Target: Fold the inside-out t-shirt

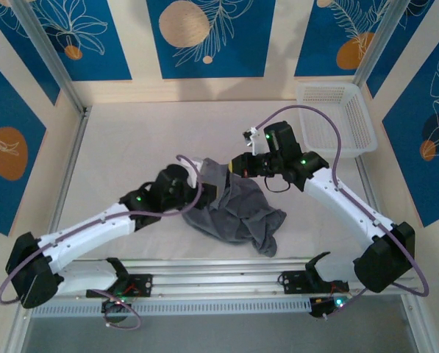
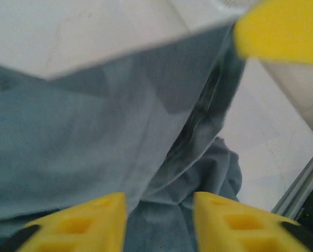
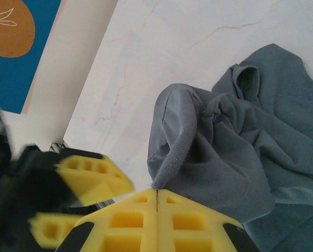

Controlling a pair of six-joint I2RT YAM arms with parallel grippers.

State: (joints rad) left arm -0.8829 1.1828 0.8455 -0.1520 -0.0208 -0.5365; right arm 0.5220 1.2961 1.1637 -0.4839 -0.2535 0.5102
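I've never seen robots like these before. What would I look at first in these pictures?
Probably the crumpled dark grey t-shirt in the middle of the white table, with two robot arms meeting over it. The right gripper pinches a raised fold of the shirt between its shut yellow fingers, and the left gripper is open close beside it. A white basket stands in the far right corner.

Pale, faintly veined table top (image 1: 131, 140), evenly lit, soft shadows. Far wall (image 1: 204, 37): blue panels with white leaf line-drawings and orange discs, cream strips between. Same blue panels on left wall (image 1: 6, 147) and right wall (image 1: 432, 132). Slanted metal left post (image 1: 50, 55) and right post (image 1: 381, 44) at far corners. Slotted aluminium rail (image 1: 219, 268) along near edge.
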